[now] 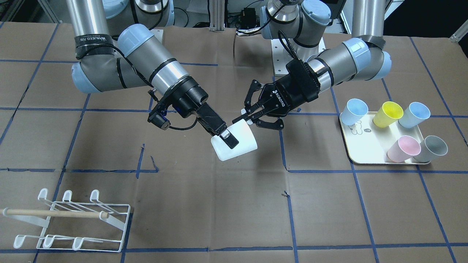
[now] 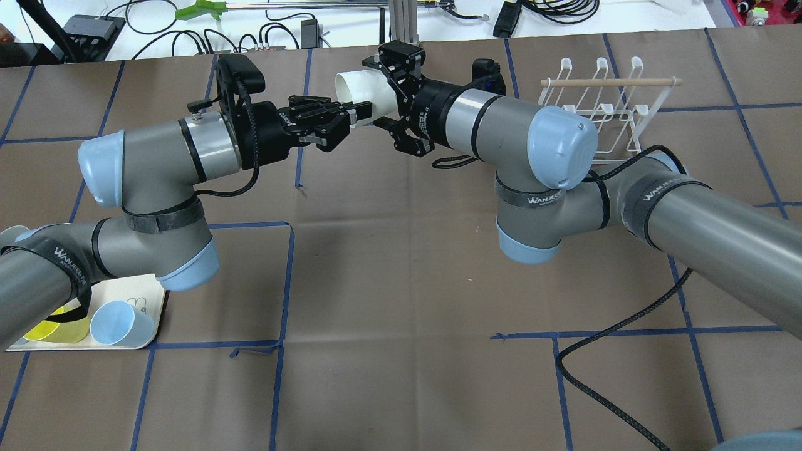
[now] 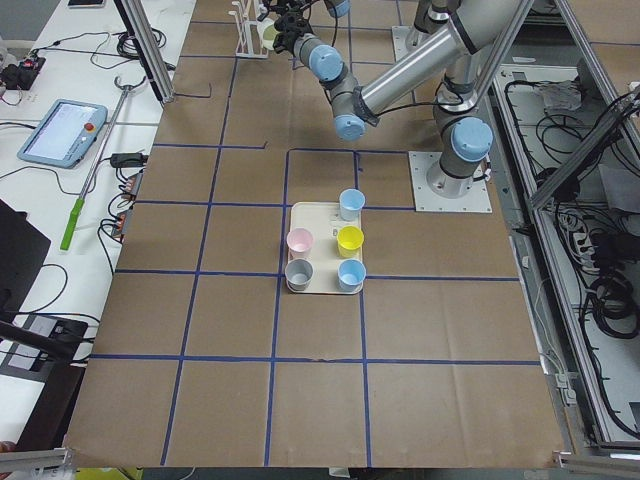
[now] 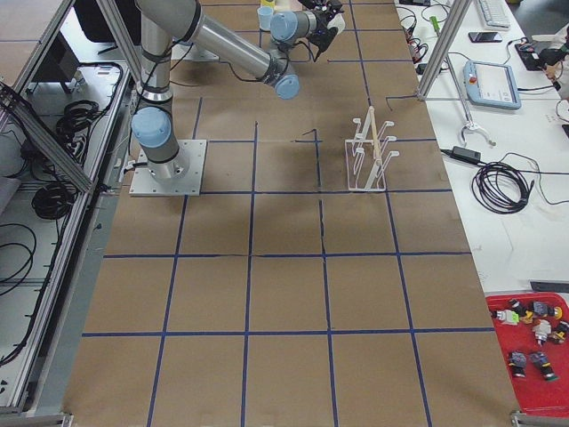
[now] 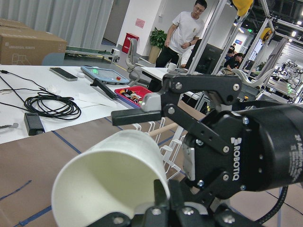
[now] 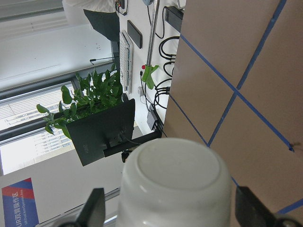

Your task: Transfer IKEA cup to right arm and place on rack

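Note:
A white IKEA cup (image 1: 239, 144) hangs on its side above the table's middle. My left gripper (image 1: 244, 118) is shut on its rim; the left wrist view looks into the cup's mouth (image 5: 104, 175). My right gripper (image 1: 230, 142), on the right arm with the lettered band (image 1: 91, 38), straddles the cup from the base end. Its jaws stand open, with small gaps either side of the cup's base (image 6: 175, 189) in the right wrist view. The white wire rack (image 1: 73, 219) with its wooden dowel stands near the table's long edge on my right side, also seen from overhead (image 2: 601, 106).
A cream tray (image 1: 365, 146) on my left side holds several coloured cups: two blue, yellow, pink and grey. Brown paper with blue tape lines covers the table. A black cable (image 2: 601, 388) trails over the table under my right arm.

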You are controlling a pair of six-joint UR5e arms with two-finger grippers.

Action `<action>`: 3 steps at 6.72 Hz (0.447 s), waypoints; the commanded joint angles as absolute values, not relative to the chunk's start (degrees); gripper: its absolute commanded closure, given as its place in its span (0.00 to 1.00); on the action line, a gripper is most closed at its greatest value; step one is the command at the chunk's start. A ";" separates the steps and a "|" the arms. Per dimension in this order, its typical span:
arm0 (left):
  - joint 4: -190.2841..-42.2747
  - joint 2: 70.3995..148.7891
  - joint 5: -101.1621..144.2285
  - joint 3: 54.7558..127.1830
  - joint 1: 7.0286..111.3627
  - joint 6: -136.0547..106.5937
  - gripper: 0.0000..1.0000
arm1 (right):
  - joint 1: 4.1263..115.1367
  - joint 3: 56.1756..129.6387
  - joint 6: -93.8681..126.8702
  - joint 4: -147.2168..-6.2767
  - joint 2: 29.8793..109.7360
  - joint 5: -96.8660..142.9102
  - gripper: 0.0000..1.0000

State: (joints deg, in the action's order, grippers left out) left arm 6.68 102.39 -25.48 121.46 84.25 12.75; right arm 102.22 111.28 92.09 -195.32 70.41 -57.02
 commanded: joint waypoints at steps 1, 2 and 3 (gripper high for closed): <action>6.68 102.39 -25.49 121.38 84.29 12.66 0.97 | 102.22 111.36 92.11 -195.21 70.40 -56.34 0.38; 6.68 102.39 -25.49 121.38 84.29 12.66 0.97 | 102.22 111.36 92.02 -195.21 70.40 -56.25 0.51; 6.68 102.39 -25.49 121.38 84.29 12.40 0.96 | 102.22 111.36 92.11 -195.12 70.49 -56.25 0.52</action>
